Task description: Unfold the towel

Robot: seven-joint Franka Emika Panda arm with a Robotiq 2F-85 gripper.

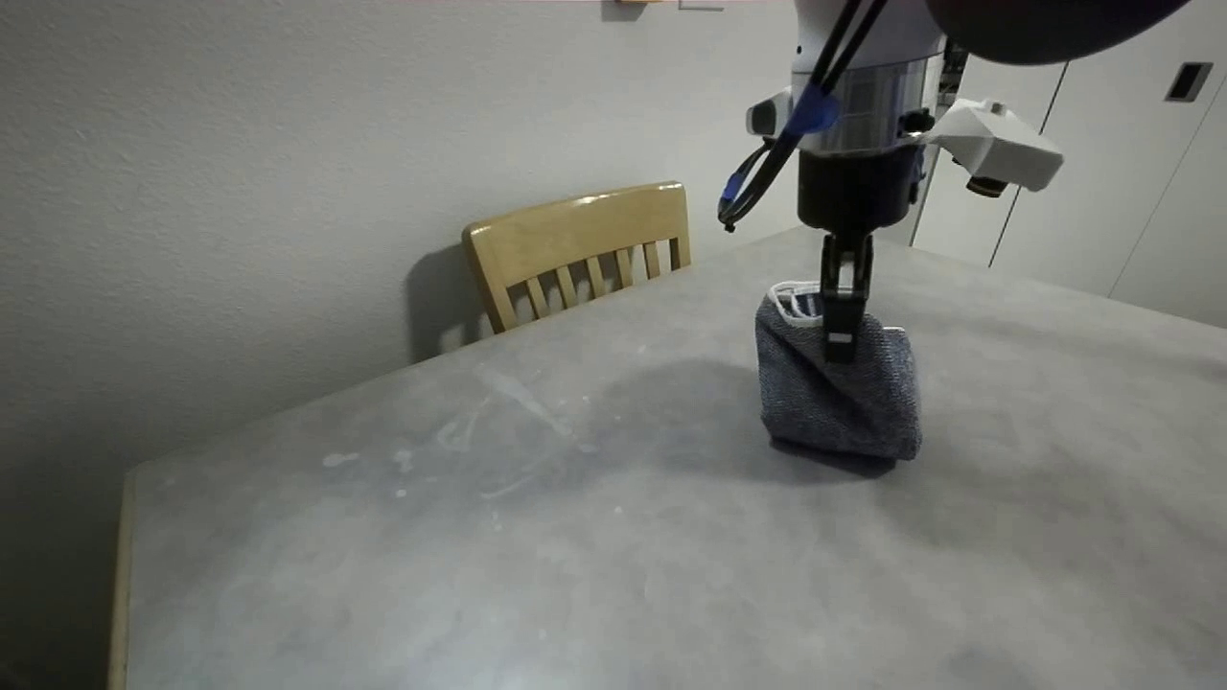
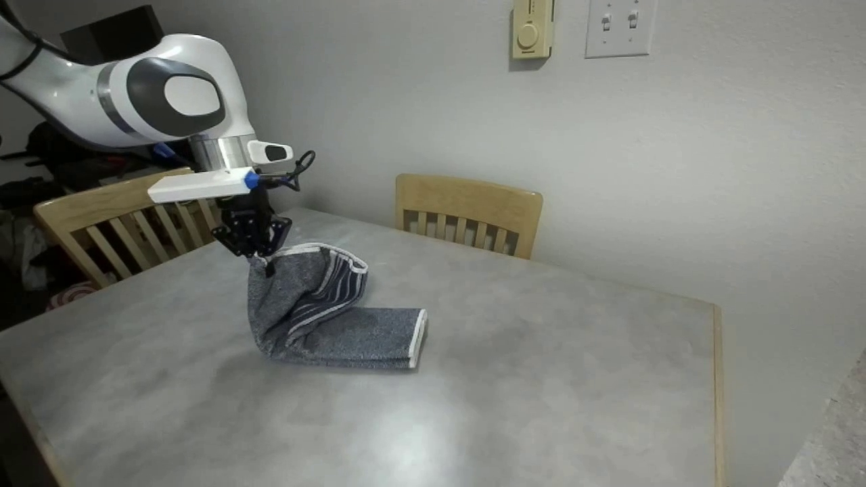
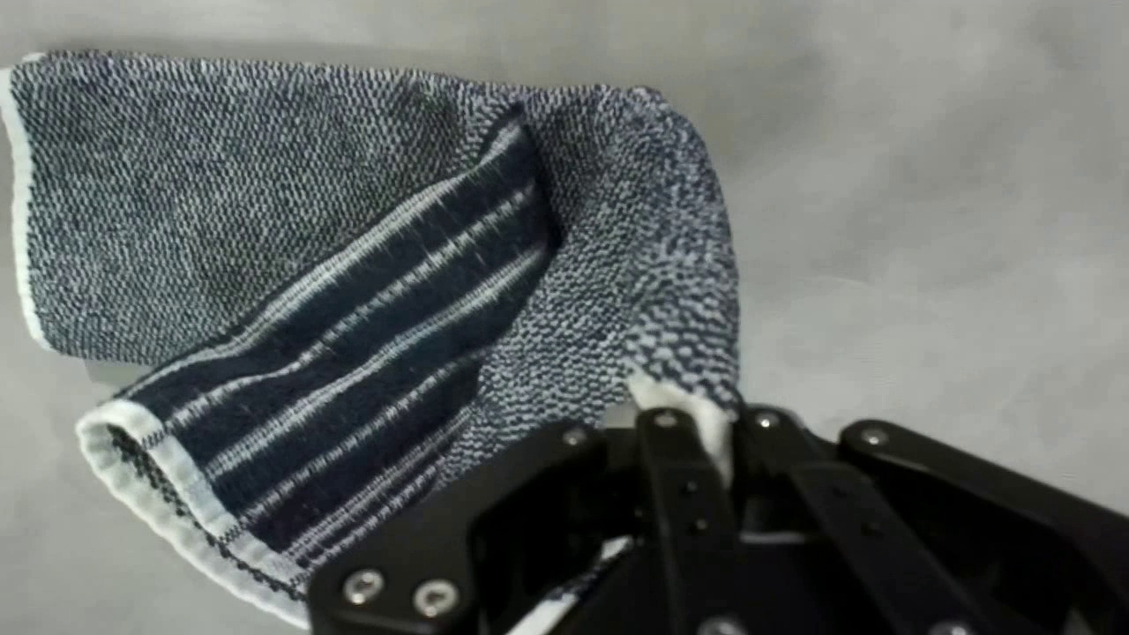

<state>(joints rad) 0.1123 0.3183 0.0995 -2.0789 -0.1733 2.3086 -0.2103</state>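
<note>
"Towel [image 2: 331, 331]: how is it secured?"

"Gripper [image 3: 716, 428] closed on the towel's white-trimmed edge, pinched between both fingers [image 3: 692, 511]. The gripped side stands raised; the folded remainder rests on the table [image 2: 541, 379]."

"Recommended method for unfolding it?"

"Hold the pinch firm. Carry the raised edge outward past the fold, away from the flat end, low and slow; haste would likely drag the lower layers. Lower fully before release."

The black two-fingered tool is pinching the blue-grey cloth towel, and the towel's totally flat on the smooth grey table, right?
It isn't flat: an exterior view shows the blue-grey cloth towel folded, one part lifted, the rest on the smooth grey table. The black two-fingered tool does pinch it.
</note>
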